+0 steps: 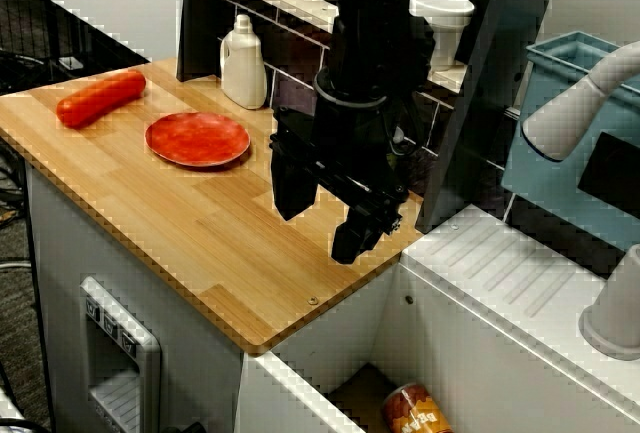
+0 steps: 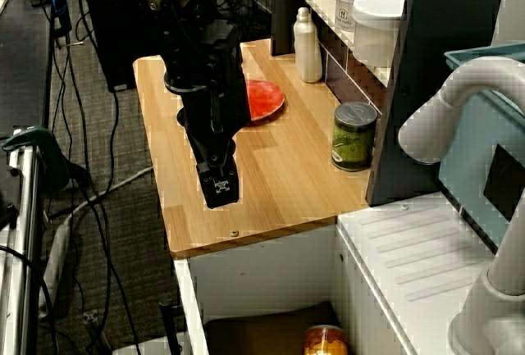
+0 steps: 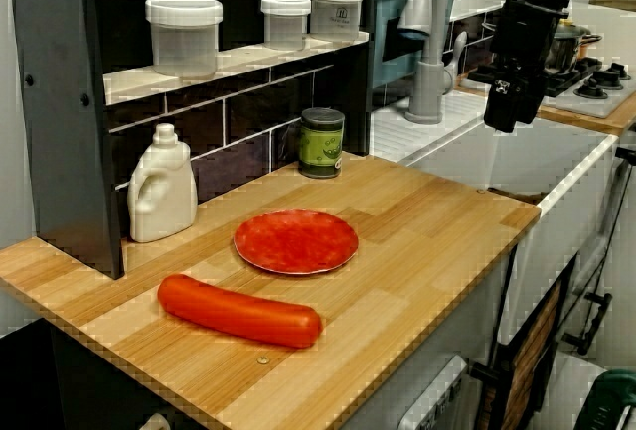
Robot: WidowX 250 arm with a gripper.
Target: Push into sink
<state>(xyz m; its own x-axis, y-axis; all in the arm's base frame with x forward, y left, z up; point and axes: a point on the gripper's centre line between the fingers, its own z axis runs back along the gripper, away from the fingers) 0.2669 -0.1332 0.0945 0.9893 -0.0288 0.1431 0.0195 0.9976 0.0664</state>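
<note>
The claw [image 1: 320, 221] hangs above the sink-side edge of the wooden tabletop [image 1: 200, 243], its two dark fingers [image 1: 292, 188] spread apart with nothing between them. In the view from the far end of the counter the claw [image 3: 512, 102] shows at about 2 o'clock, raised over the boundary between wood and basin.

The sink [image 1: 300, 393] lies at 5 o'clock from the claw in the first side view, a white-walled basin with a brown floor. An orange-labelled can [image 1: 415, 411] lies on that floor (only partly in frame), well below the claw and apart from it; the second side view also shows the can [image 2: 326, 340] at the bottom edge.

On the tabletop, a green can [image 2: 353, 135] stands at 3 o'clock from the claw [image 2: 220, 183], near the dark shelf upright. A red plate [image 3: 296, 240], a red sausage [image 3: 238, 311] and a white bottle [image 3: 164, 187] sit farther from the sink.
</note>
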